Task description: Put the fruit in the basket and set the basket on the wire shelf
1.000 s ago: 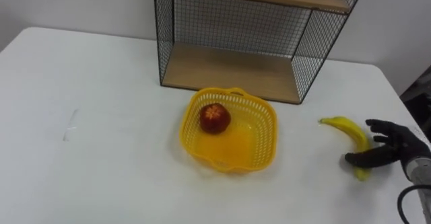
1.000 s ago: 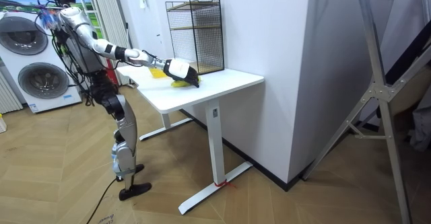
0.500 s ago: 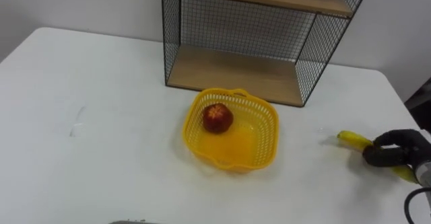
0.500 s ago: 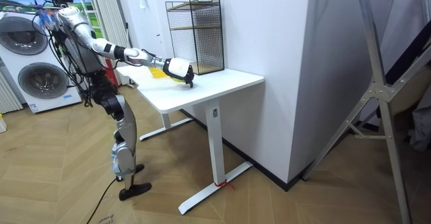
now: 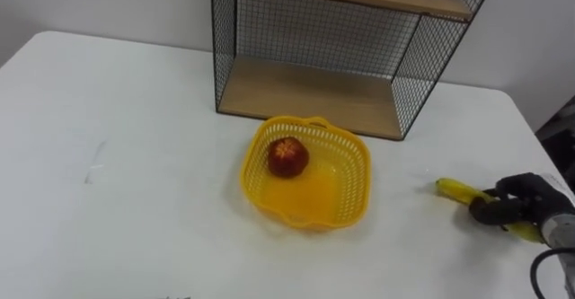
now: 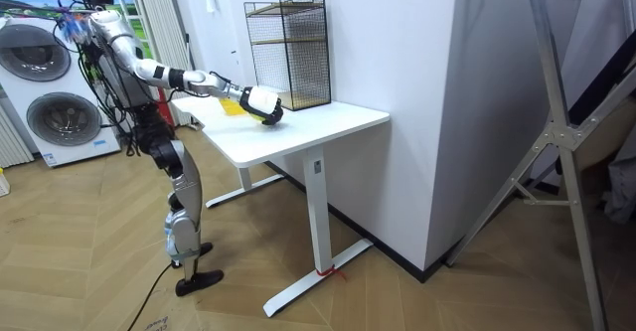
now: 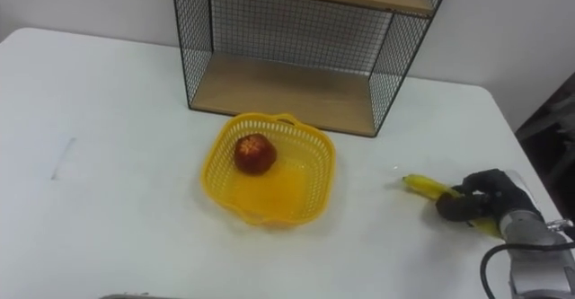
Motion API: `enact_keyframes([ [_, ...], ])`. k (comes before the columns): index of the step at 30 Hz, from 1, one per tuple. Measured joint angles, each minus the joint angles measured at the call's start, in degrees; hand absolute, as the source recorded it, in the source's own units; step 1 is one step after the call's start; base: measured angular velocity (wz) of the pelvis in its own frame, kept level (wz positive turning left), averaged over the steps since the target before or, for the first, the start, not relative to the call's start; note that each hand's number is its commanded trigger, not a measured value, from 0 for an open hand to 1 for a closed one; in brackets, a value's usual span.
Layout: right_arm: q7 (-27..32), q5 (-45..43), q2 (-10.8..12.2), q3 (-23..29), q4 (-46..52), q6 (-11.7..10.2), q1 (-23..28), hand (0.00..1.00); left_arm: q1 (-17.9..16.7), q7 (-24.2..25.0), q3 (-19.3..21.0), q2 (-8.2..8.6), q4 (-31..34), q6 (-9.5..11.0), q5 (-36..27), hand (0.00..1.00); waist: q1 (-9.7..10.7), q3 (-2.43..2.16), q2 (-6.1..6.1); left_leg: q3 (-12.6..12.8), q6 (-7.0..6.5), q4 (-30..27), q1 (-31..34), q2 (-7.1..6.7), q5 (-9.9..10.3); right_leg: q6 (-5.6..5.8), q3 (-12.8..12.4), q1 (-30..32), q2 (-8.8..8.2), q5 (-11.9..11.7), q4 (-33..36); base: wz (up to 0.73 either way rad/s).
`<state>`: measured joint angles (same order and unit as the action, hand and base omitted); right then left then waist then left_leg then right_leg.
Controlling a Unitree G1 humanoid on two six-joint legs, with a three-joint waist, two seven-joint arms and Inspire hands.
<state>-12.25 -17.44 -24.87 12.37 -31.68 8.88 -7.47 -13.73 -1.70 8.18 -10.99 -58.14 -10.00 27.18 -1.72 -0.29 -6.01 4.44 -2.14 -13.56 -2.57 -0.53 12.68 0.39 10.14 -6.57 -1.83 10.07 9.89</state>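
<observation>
1. White bench [image 5: 117,191]: the robot stands at its left edge, as seen in the room view.
2. Yellow plastic mesh basket [image 5: 356,155] sits mid-bench. A round red apple [image 5: 287,156] lies inside, toward the left rear.
3. Black wire shelf with wooden boards [image 5: 310,97] stands just behind the basket.
4. Yellow banana [image 5: 456,190] is right of the basket, apart from it. Cannot tell whether it touches the bench.
5. Right hand [image 5: 526,200]: dark fingers clenched round the banana's right part, with its left tip poking out.

White table [image 5: 126,218], two washing machines [image 6: 60,122], wooden floor [image 6: 417,301], grey metal frame [image 6: 554,122] at the room view's right
</observation>
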Motion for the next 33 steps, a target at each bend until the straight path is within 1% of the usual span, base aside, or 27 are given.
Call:
enact_keyframes([
  [1,-0.39,-0.51,0.11,-0.54,3.00,0.04,0.75,1.00,0.24,0.00,-0.39,-0.12,0.15,0.00,-0.17,0.00,-0.13,0.08,0.06,0.14,-0.03,0.04,0.03,0.01,-0.04,0.00,-0.37,0.29,0.00,0.00,0.07,-0.07],
  [4,-0.49,-0.62,0.42,-2.77,9.56,0.09,1.05,1.00,0.48,0.00,-1.66,-0.53,0.28,0.03,-0.54,0.00,0.13,0.13,0.05,0.28,-0.03,0.05,0.26,0.01,-0.05,0.00,-0.55,0.73,0.00,0.00,0.22,-0.03],
  [6,-0.34,-0.62,0.52,-2.78,13.84,0.01,1.07,1.00,0.96,-0.17,-1.66,-0.52,0.21,0.07,-0.57,0.00,0.12,0.13,0.03,0.27,-0.06,0.05,0.42,-0.02,-0.06,0.00,-0.54,0.84,-0.02,0.00,0.20,0.00],
  [9,1.12,-0.62,1.55,-2.78,19.64,-0.14,1.07,1.00,0.87,-0.94,-1.77,-0.46,0.20,0.12,-0.59,0.00,-0.04,0.11,-0.06,0.24,-0.07,0.06,0.41,-0.02,-0.06,0.00,-0.55,0.70,-0.01,0.00,0.07,0.00],
  [11,1.57,-0.63,1.86,-2.97,22.14,-0.26,1.06,1.00,0.94,-1.79,-2.96,-0.39,0.20,0.37,-0.59,0.00,-0.09,0.14,-0.01,0.17,-0.07,0.10,0.36,-0.07,-0.06,0.00,-0.54,0.68,-0.05,0.00,0.02,0.00],
  [14,1.78,-0.85,3.15,-2.96,26.38,-0.46,1.06,1.00,0.87,-2.12,-3.86,-0.32,0.20,0.92,-0.59,0.00,0.07,0.27,0.27,0.14,-0.08,0.22,0.31,-0.07,-0.06,0.01,-0.68,0.74,-0.05,0.00,-0.08,0.00],
  [17,1.78,-0.47,3.96,-2.93,31.51,-0.69,1.06,1.00,0.43,-2.21,-3.86,0.09,0.17,1.46,-0.55,0.00,0.29,0.53,0.95,0.15,-0.08,0.39,0.33,-0.05,-0.06,0.01,-0.64,0.84,-0.04,0.00,-0.09,0.00],
  [19,1.83,1.50,4.02,-2.93,35.08,-0.82,1.06,1.00,0.25,-2.21,-3.97,0.32,0.14,1.63,-0.62,0.00,0.57,0.39,1.39,0.14,-0.07,0.44,0.41,-0.03,-0.06,0.01,-0.57,0.89,-0.04,0.00,-0.09,0.00],
  [22,2.04,1.98,4.21,-2.93,38.24,-0.85,1.06,1.00,-0.02,-2.26,-3.96,0.64,-0.50,1.76,-0.60,0.00,0.69,0.17,1.66,0.15,-0.07,0.58,0.25,-0.05,-0.07,0.01,-0.55,0.70,-0.05,0.00,-0.09,0.00],
  [26,2.26,3.51,4.21,-2.95,40.71,-1.49,1.05,1.00,-0.15,-2.27,-3.99,0.89,-0.73,1.90,-0.63,0.00,0.92,0.15,1.56,0.15,-0.07,0.41,0.21,-0.05,-0.07,0.01,-0.64,0.70,-0.06,0.00,-0.09,0.00],
  [27,2.26,3.45,4.21,-2.99,41.34,-1.65,1.05,1.00,0.58,-2.28,-3.99,0.93,-1.12,1.99,-0.63,0.00,0.94,0.10,1.50,0.19,-0.07,0.38,0.36,-0.05,-0.07,0.01,-0.63,0.87,-0.07,0.00,-0.08,0.00],
  [29,2.25,3.40,4.21,-3.12,42.55,-1.79,1.05,1.00,0.95,-2.31,-3.93,0.93,-1.57,2.24,-0.63,0.00,1.01,0.09,1.47,0.23,-0.07,0.34,0.82,-0.01,-0.06,0.01,-0.67,1.27,-0.06,0.00,-0.06,0.00],
  [31,2.00,3.43,4.19,-3.31,44.64,-1.81,1.05,1.00,1.02,-2.34,-3.99,0.93,-1.65,2.85,-0.63,0.00,1.18,0.12,1.54,0.23,-0.07,0.04,1.18,0.01,-0.06,0.01,-0.68,1.58,-0.04,0.00,0.03,0.00],
  [33,1.73,2.82,4.13,-4.00,46.07,-1.81,1.05,1.00,0.91,-2.41,-4.10,0.93,-1.75,2.97,-0.63,0.00,1.18,0.16,1.64,0.38,-0.07,0.05,1.19,0.08,-0.06,0.00,-0.76,1.59,0.00,0.00,0.11,-0.02],
])
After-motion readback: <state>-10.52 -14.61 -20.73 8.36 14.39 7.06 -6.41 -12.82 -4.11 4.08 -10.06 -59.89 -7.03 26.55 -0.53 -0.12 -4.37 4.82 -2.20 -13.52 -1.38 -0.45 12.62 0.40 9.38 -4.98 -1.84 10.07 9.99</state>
